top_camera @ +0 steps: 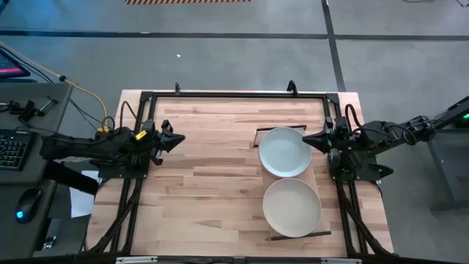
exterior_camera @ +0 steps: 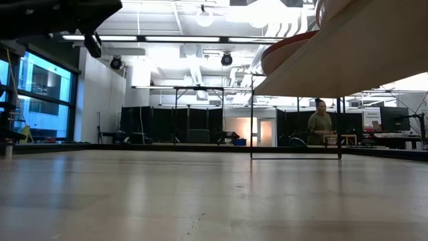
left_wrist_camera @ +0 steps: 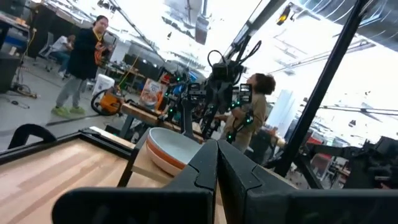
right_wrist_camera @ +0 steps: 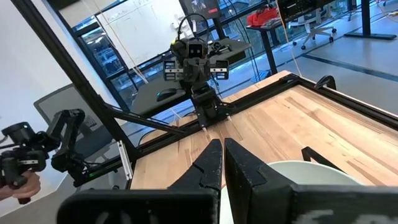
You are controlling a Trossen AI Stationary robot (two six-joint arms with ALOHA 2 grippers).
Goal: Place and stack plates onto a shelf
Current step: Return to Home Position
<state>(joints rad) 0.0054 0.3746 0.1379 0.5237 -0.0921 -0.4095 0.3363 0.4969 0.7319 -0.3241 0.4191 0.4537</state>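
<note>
Plates: two stacks on the shelf (top_camera: 314, 174), right of centre in the high view.
- Upper stack (top_camera: 284, 152): pale blue-grey plate on top. The left wrist view shows a peach-toned plate under it.
- Lower stack (top_camera: 292, 207): cream plate on top, just below the upper stack in the frame.

Right gripper (top_camera: 308, 138): by the upper stack's right rim, fingers narrowed almost together, holding nothing.

Left gripper (top_camera: 176, 138): centre-left over the table (top_camera: 212, 191), well apart from the shelf, fingers pressed together, holding nothing.

Person (exterior_camera: 319, 122): beyond the table, right of the low view.
</note>
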